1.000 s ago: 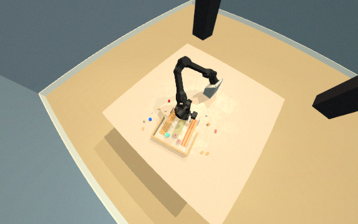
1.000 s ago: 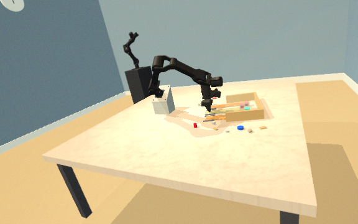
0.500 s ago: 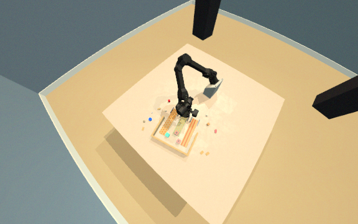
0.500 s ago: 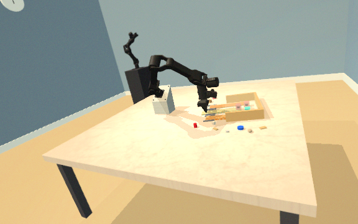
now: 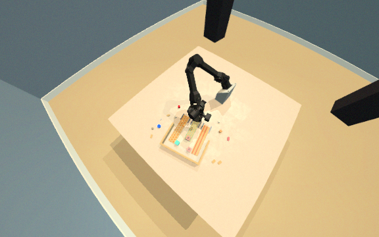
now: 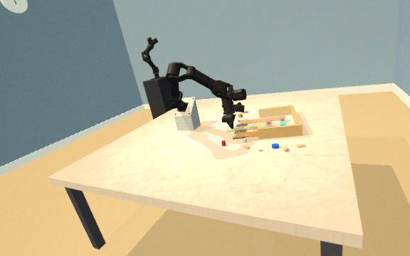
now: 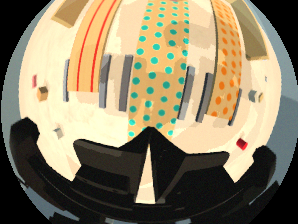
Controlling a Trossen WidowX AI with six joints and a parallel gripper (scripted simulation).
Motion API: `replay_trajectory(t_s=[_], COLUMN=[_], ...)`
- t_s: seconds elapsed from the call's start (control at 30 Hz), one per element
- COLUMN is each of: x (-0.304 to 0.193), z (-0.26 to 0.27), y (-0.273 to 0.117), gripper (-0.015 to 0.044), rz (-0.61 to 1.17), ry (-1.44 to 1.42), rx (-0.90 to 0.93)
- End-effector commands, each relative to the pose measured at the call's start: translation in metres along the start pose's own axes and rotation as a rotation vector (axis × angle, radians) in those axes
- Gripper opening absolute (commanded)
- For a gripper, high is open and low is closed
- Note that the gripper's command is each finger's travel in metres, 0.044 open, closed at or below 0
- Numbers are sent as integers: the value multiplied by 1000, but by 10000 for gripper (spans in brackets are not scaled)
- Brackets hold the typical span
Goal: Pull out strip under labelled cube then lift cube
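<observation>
My gripper is shut, its tips low at the near end of the teal-dotted strip; whether they touch it I cannot tell. This strip sticks out further than the red-striped strip and the orange-dotted strip. One pink cube stands at the dotted strip's far end. Another pink cube and a teal cube are further in. Both pink cubes show a dark mark; I cannot read any label.
A wooden tray surrounds the strips' far parts, with grey guide rails beside them at the open side. A red piece, a blue disc and several small bits lie around it.
</observation>
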State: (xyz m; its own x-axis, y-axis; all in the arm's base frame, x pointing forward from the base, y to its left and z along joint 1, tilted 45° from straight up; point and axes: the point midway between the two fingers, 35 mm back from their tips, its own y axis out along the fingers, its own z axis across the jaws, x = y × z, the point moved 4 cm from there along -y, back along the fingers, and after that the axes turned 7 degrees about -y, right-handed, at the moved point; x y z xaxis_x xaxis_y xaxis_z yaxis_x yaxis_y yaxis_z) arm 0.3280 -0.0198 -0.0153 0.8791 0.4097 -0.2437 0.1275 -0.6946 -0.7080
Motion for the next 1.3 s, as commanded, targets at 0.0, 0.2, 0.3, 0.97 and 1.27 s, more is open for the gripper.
replay_trajectory(t_s=[0.0, 0.2, 0.3, 0.97, 1.27], x=[-12, -21, -25, -55, -68], z=[2, 3, 4, 8, 10], y=[4, 4, 4, 4, 4], gripper=[0, 0, 0, 0, 0], rz=[21, 21, 21, 22, 23], ry=[-7, -8, -8, -9, -10], rx=[2, 2, 2, 2, 2])
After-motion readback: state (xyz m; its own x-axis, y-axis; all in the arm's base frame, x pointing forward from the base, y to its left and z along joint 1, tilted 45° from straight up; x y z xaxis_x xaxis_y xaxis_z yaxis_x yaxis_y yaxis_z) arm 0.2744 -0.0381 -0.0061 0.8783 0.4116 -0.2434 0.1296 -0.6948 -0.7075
